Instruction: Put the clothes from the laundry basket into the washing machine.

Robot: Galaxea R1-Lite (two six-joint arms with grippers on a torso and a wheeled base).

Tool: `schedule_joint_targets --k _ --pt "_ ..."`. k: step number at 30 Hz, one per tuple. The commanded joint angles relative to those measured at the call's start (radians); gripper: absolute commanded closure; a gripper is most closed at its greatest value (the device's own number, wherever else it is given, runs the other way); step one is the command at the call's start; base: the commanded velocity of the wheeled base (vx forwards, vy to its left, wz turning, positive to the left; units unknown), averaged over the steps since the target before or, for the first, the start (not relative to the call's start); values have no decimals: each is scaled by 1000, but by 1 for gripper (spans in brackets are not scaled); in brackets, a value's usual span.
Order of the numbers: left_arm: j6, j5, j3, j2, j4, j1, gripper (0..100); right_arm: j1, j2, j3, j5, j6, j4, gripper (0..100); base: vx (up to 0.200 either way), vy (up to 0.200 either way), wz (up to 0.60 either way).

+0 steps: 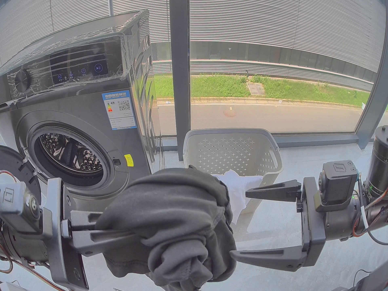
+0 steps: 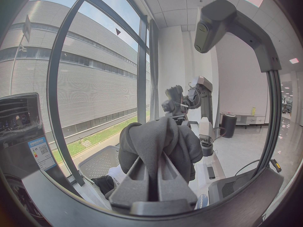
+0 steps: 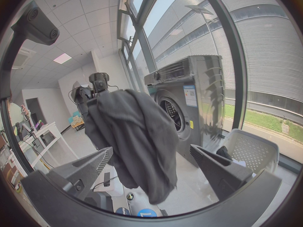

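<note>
bright daylight pouring in through the window wall (image 1: 283, 61) behind the washing machine (image 1: 81, 114). plastic wrap (image 1: 72, 45) on the machine's top throws white glare streaks; its side panel (image 1: 142, 102) mirrors the grass (image 1: 226, 86) outside. drum opening (image 1: 68, 154) dark, steel ribs (image 1: 88, 160) inside catching highlights. dark grey garment (image 1: 178, 215) in front of the machine sharp in head view, folds in soft shade. pale floor (image 1: 266, 223) right of the machine near washed out around the laundry basket (image 1: 230, 152). both wrist views fisheye: window frames (image 2: 56, 79) bow, black vignette at the corners. ceiling light panel (image 3: 62, 58) glows, right wrist view.
</note>
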Motion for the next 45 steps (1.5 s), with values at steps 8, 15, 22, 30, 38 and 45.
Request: schedule_joint_targets --k 8,15,22,30,38,45 --pt "-15 -4 -51 -2 -12 24 100 -82 -126 162 25 16 0 0 0 0 0" --pt "-14 -4 -73 -2 -12 24 100 -85 -27 144 46 11 -5 0 0 0 0" --pt "-12 -2 -93 -5 -12 24 100 -128 89 148 77 8 -8 0 0 0 0" --pt "-12 -2 -93 -5 -12 24 100 -157 224 134 118 8 -137 0 0 0 0" --pt "-12 -2 -90 3 -12 24 100 -142 256 101 135 8 -149 0 0 0 0" --pt "-12 -2 -84 3 -12 24 100 -100 256 70 151 10 -150 0 0 0 0"
